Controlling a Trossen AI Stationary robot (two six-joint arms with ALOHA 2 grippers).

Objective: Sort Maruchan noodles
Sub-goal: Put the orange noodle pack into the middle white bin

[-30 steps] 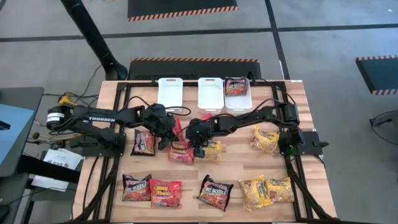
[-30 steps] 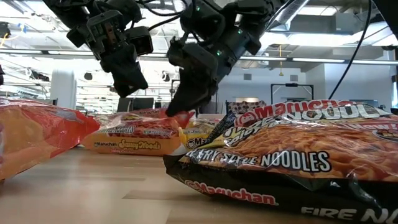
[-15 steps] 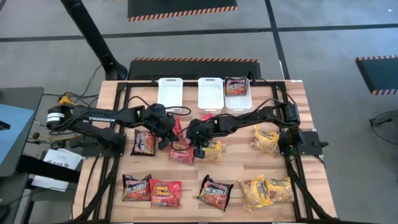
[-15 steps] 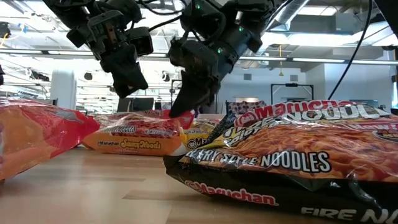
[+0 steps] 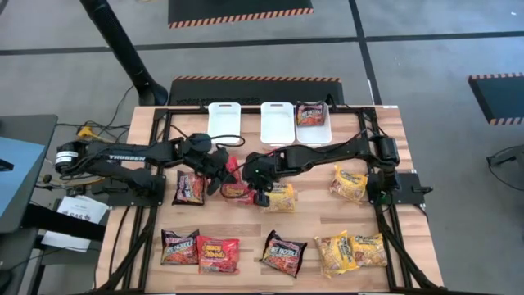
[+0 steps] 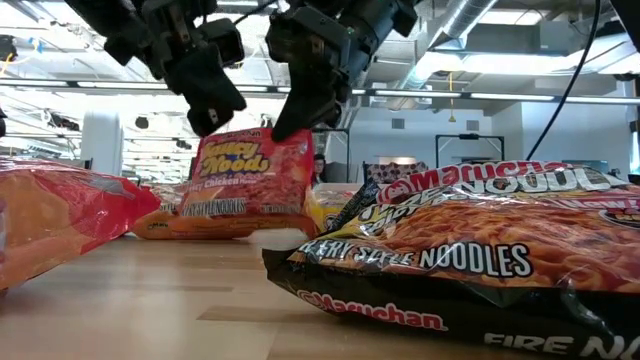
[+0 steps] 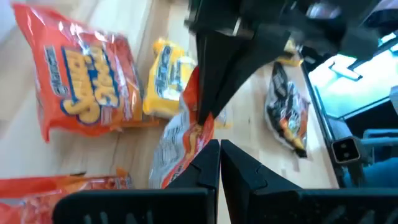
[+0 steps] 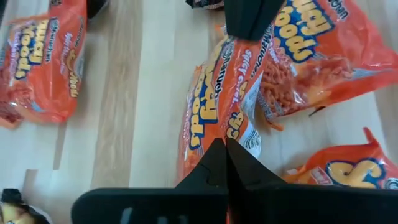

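Observation:
A red Maruchan packet (image 6: 250,170) hangs upright between my two grippers near the table's middle, also seen in the high view (image 5: 235,187). My right gripper (image 6: 288,125) is shut on its top right corner. My left gripper (image 6: 216,122) is shut and stands at the packet's top left corner. In the left wrist view my left gripper (image 7: 219,149) has its fingertips right beside the packet's edge (image 7: 198,132). More red packets (image 8: 43,62) and a yellow packet (image 5: 281,197) lie flat on the table around it. My right gripper pinches the red packet's upper corner (image 6: 296,136) between its two fingers, coming from above and slanting down. The packet hangs upright below the fingers; whether its lower edge (image 6: 245,212) touches a flat orange-red packet below, I cannot tell. My left gripper's shut fingertips (image 6: 222,118) stand at the opposite upper corner (image 6: 205,138); I cannot tell whether they touch it.
Three white bins (image 5: 224,123) (image 5: 277,123) (image 5: 313,129) stand along the far edge, the right one holding a dark packet (image 5: 312,113). Dark, red and yellow packets lie along the near edge (image 5: 282,254), one dark packet (image 5: 188,188) at left, two yellow (image 5: 348,184) at right.
My right gripper has risen and drawn the red packet up from lying flat to hanging upright. My left gripper has moved a little up and toward the table's far left, and the packet's other top corner has come up to its fingertips.

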